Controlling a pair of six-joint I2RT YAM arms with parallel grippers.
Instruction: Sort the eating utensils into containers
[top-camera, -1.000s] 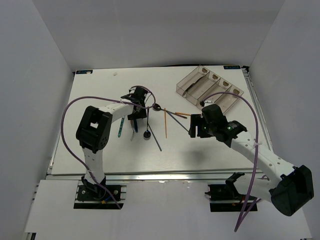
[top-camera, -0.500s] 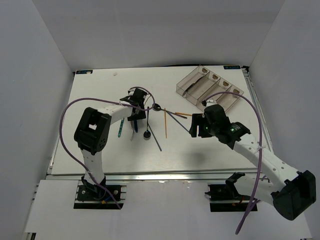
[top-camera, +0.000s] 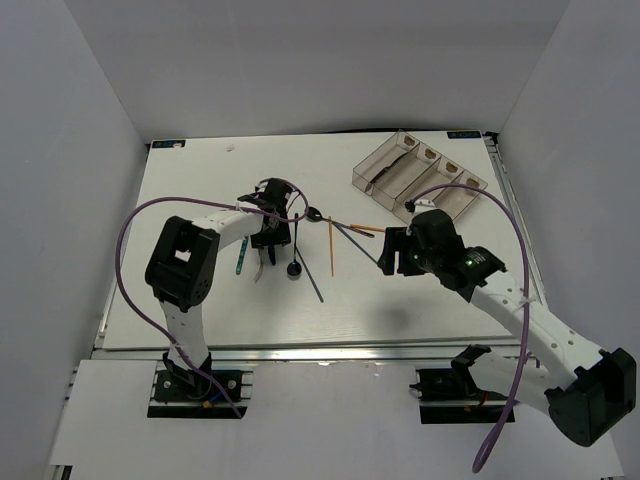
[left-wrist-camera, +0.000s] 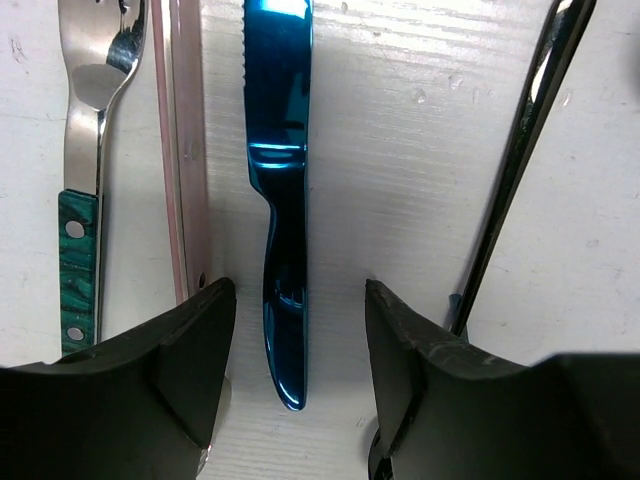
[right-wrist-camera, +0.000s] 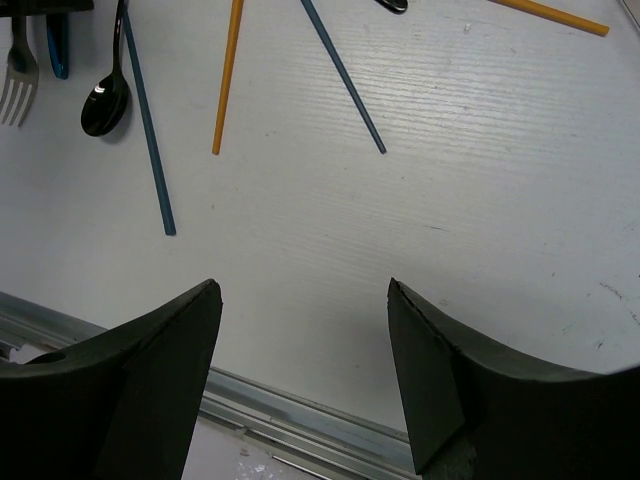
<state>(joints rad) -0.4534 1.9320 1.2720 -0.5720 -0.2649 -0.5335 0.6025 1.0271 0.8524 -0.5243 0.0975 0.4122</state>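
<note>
Blue knife (left-wrist-camera: 283, 250) lies flat on the white woodgrain table (top-camera: 200, 310), fork (left-wrist-camera: 85, 150) beside it, bins (top-camera: 420, 175) far right. Left gripper (left-wrist-camera: 300, 300) is open, straddling the knife. Right gripper (right-wrist-camera: 300, 290) hangs open near the chopsticks (right-wrist-camera: 227, 75). Plain white walls (top-camera: 300, 70) all round. Since earlier the left gripper's shifted a touch toward the near edge; the right's barely budged.

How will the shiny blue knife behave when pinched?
The glossy metallic-blue flat knife looks like solid metal, so it is probably stiff. Its mirror finish suggests it is slippery. Lying flat on the white table, it likely won't roll but may skid when pushed.
</note>
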